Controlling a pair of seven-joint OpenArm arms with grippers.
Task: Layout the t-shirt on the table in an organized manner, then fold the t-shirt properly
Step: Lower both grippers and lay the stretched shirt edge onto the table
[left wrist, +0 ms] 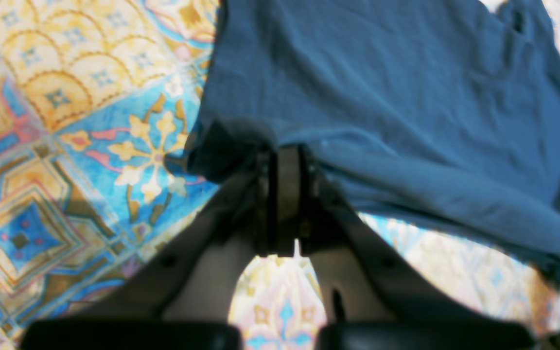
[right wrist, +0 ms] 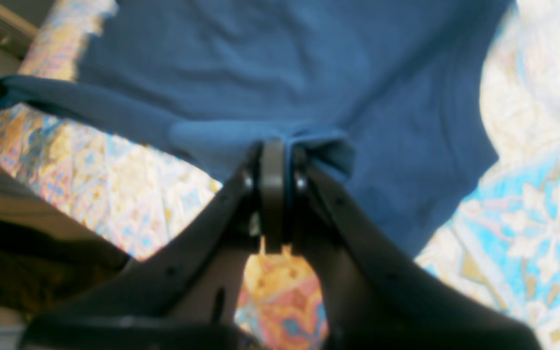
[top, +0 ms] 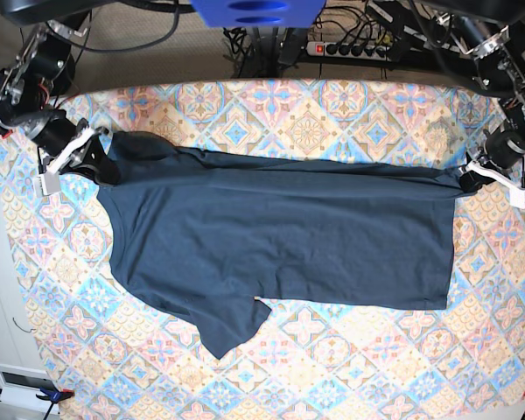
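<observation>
**Mara:** Fingers on both arms were pressed together on cloth. The left gripper (left wrist: 285,160) pinched a bunched bit of the t-shirt (top: 280,236) at one far corner, and the right gripper (right wrist: 272,163) pinched a small fold of the same navy fabric at the other.

**Jon:** And where did the shirt lie?

**Mara:** Spread across the middle of the table (top: 350,385), stretched lengthwise between the two arms. In the base view its far edge ran taut from one gripper to the other; the near edge lay loose, with one sleeve (top: 227,328) sticking out towards the front. The pinched corners were lifted well clear of the tablecloth.

**Jon:** How would it handle?

**Mara:** Light and limp, I judged. Soft cotton, wrinkled, with no stiffness of its own, so it would sag wherever it was not held and drag on the patterned tablecloth rather than slide freely. Thin edges could slip from a shallow pinch. Corners, the hem and the shoulder seams seemed the sound places to grip, taking a doubled bit of fabric as both grippers did.

**Jon:** Room to work?

**Mara:** Plenty in front: bare patterned cloth lay between the near hem and the table's front edge. Behind was tighter, with a power strip (top: 346,48) and cables just past the table's back edge, and each gripper sat close to a side edge.
</observation>
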